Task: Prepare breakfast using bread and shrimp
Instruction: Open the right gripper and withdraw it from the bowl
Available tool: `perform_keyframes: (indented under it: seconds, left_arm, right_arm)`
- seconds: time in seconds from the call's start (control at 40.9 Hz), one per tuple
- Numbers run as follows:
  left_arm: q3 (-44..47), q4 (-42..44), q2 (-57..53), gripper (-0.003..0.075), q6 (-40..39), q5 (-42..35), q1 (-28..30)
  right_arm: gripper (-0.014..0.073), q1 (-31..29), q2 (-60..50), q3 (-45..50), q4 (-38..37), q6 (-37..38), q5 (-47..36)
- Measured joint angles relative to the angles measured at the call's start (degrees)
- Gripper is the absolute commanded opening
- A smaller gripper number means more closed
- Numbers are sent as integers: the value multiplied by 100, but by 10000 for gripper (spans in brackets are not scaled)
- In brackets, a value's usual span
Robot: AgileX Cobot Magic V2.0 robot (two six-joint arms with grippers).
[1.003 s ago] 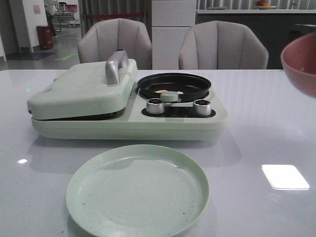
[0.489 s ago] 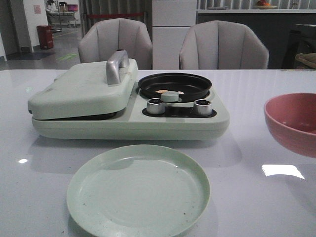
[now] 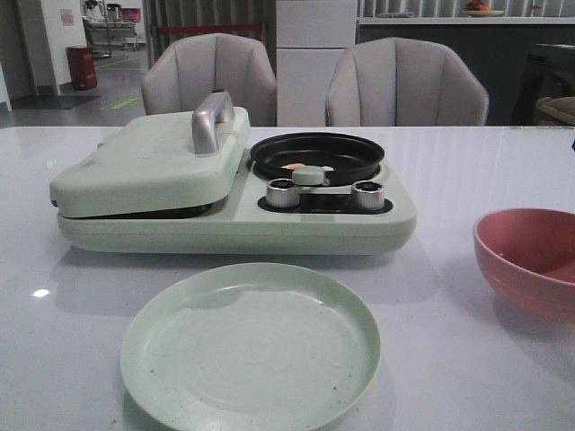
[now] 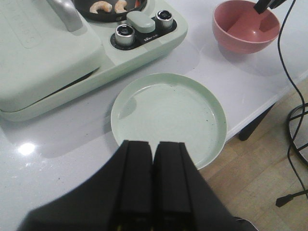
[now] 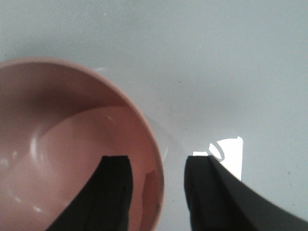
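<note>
Item: white table (image 3: 467, 180). I see it carrying everything listed below.

Item: mint-green breakfast maker (image 3: 225, 220). Its sandwich-press lid (image 3: 144, 162) is down, with a grey metal handle (image 3: 211, 121) on top. To the right sits a round black pan (image 3: 316, 154); in front of that are two silver dials (image 3: 282, 192) and a rounded green knob (image 3: 308, 175) between them.

Item: shrimp (image 4: 100, 6). Two pale orange-pink curled pieces lying in the black pan, side by side; from the front I only glimpse them behind the knob. I cannot see any bread; the press is closed.

Item: pale green plate (image 3: 250, 346). On the table just in front of the breakfast maker, nothing on it.

Item: pink bowl (image 3: 530, 260). On the table at the right, well apart from the plate.

Item: left gripper (image 4: 154, 173). My wrist camera shows it above the near rim of the plate, its two black fingers pressed together with nothing between them.

Item: right gripper (image 5: 156, 192). Its jaws are parted and straddle the rim of the pink bowl, one finger (image 5: 113, 192) inside, the other outside over the table. Whether the pads actually touch the wall I cannot tell.

Item: two grey chairs (image 3: 404, 85) behind the table.
</note>
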Motion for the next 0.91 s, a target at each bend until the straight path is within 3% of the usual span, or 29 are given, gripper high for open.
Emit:
perform_keyframes:
  seconds: [0.22,0.563,0.905]
  left_arm:
    - [0,0,0,102,0,0,0]
    - [0,-11,0,102,0,0,0]
    - [0,-11,0,102,0,0,0]
  right_arm:
    - [412,239,-874,-15,0,-56,24]
    - [412,1654,-3462,574,-51,-148,588]
    - [412,1769,-6187,1874,-426,55,1396]
